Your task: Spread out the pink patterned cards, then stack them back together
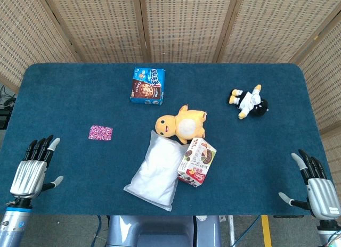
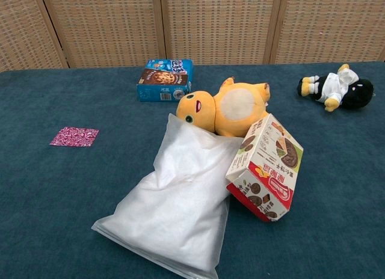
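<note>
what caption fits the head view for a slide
Both hands, left and right, open at table edge; pink patterned cards lie untouched.

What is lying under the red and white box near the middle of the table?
The box leans on the white bag and touches the yellow plush. The bag's edge goes under it; anything else beneath is covered.
</note>
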You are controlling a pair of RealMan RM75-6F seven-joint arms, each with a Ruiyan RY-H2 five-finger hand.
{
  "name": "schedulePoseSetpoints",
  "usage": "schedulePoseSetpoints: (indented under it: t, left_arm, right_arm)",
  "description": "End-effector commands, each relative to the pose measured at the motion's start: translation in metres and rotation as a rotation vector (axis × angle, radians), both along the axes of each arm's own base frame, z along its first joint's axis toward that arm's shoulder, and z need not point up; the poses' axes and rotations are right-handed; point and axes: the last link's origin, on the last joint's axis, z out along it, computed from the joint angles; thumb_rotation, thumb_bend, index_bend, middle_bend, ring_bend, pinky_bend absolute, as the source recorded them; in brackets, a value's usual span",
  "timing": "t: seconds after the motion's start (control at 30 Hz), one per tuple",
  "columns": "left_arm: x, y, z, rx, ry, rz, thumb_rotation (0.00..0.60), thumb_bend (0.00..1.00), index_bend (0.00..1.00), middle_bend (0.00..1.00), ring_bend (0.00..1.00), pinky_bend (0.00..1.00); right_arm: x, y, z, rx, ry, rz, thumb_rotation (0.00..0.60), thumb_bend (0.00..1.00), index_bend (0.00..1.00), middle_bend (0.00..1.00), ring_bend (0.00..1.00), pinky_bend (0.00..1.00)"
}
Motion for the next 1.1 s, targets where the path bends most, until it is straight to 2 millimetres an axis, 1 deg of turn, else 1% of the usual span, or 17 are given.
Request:
schedulePoseSetpoints:
  t: [0.03, 0.3, 0.53, 0.63, 0.73, 0.83, 0.9, 1.0, 1.1]
  left_arm:
    - [0.0, 0.0, 0.0, 0.001, 0.001, -0.001, 0.6, 0.02, 0.0, 0.0, 0.0, 0.0]
    - [0.001, 0.0, 0.0, -0.002, 0.002, -0.005, 0.6, 0.02, 0.0, 0.0, 0.0, 0.0]
    - [-0.001, 0.003, 0.0, -0.001, 0.007, 0.005, 0.6, 0.03, 0.0, 0.0, 0.0, 0.0]
    - [-0.001, 0.003, -0.002, -0.019, 0.02, 0.012, 0.6, 0.05, 0.0, 0.0, 0.0, 0.0]
    - [-0.002, 0.003, -0.003, -0.034, 0.035, 0.022, 0.6, 0.09, 0.0, 0.0, 0.0, 0.0]
    - [0.001, 0.008, -0.006, -0.054, 0.046, 0.041, 0.6, 0.16, 0.0, 0.0, 0.0, 0.0]
    - [0.003, 0.013, -0.009, -0.065, 0.049, 0.05, 0.6, 0.28, 0.0, 0.0, 0.0, 0.0]
    - [0.008, 0.028, -0.012, -0.079, 0.087, 0.067, 0.6, 0.44, 0.0, 0.0, 0.0, 0.0]
    - [0.012, 0.039, -0.013, -0.086, 0.114, 0.075, 0.6, 0.55, 0.0, 0.0, 0.0, 0.0]
  right_arm:
    - [0.0, 0.001, -0.001, 0.003, 0.001, 0.0, 0.6, 0.1, 0.04, 0.0, 0.0, 0.0]
    - [0.001, 0.001, 0.0, -0.001, -0.007, 0.003, 0.6, 0.11, 0.04, 0.0, 0.0, 0.0]
    - [0.0, -0.001, -0.004, 0.017, -0.002, -0.002, 0.6, 0.11, 0.04, 0.0, 0.0, 0.0]
    - [0.002, 0.0, -0.006, 0.019, 0.001, 0.005, 0.6, 0.11, 0.04, 0.0, 0.0, 0.0]
    - [0.001, 0.0, -0.006, 0.02, 0.002, 0.001, 0.6, 0.11, 0.04, 0.0, 0.0, 0.0]
    - [0.0, 0.0, -0.006, 0.02, -0.003, -0.006, 0.6, 0.11, 0.04, 0.0, 0.0, 0.0]
    - [-0.001, -0.001, -0.006, 0.023, -0.005, -0.009, 0.6, 0.11, 0.04, 0.0, 0.0, 0.0]
    - [-0.001, -0.001, -0.007, 0.029, -0.01, -0.011, 0.6, 0.1, 0.04, 0.0, 0.0, 0.0]
    - [-0.001, -0.001, -0.007, 0.028, -0.013, -0.009, 0.6, 0.11, 0.04, 0.0, 0.0, 0.0]
